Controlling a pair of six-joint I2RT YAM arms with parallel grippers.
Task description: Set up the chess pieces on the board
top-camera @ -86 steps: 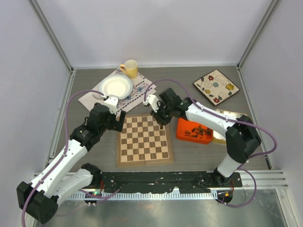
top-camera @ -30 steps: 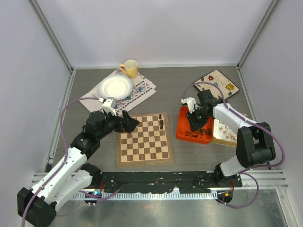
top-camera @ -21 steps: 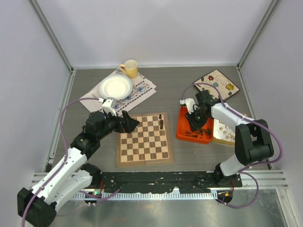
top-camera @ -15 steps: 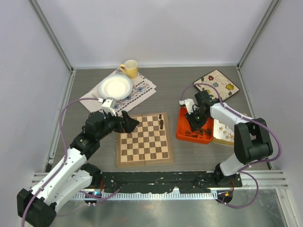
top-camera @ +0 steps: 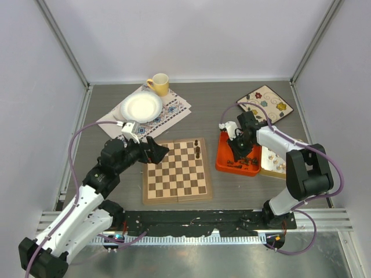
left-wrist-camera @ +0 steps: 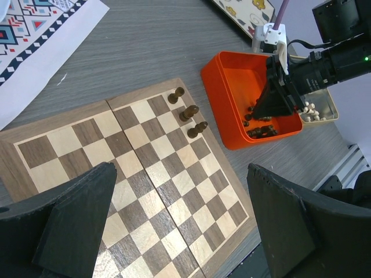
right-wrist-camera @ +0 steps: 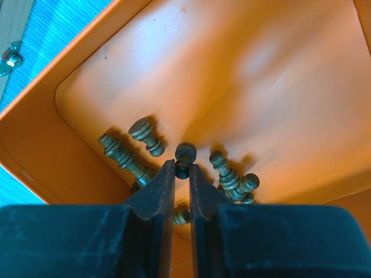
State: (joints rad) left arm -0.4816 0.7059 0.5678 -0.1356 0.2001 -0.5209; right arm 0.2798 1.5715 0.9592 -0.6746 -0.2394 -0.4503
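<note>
The board [top-camera: 177, 169] lies flat mid-table, and three dark chess pieces [left-wrist-camera: 189, 112] stand in a row near its far right corner. My right gripper [right-wrist-camera: 182, 168] reaches down into the orange bin [top-camera: 226, 159], shut on a dark chess piece [right-wrist-camera: 185, 153] pinched at its fingertips. Several more dark pieces [right-wrist-camera: 232, 176] lie loose around it on the bin floor. My left gripper [left-wrist-camera: 181, 171] hovers wide open above the board's left side with nothing between its fingers. Pale pieces [left-wrist-camera: 313, 110] sit in a shallow tray to the right of the bin.
A yellow cup [top-camera: 159, 84], a white plate [top-camera: 144, 106] and a patterned cloth [top-camera: 174, 107] lie at the far left. A floral square plate [top-camera: 265, 105] sits at the far right. The bin's walls [right-wrist-camera: 87, 75] stand close around my right fingers.
My right gripper went from the board's far edge to the orange bin and has closed on a dark piece there. My left arm moved slightly to the right, still open.
</note>
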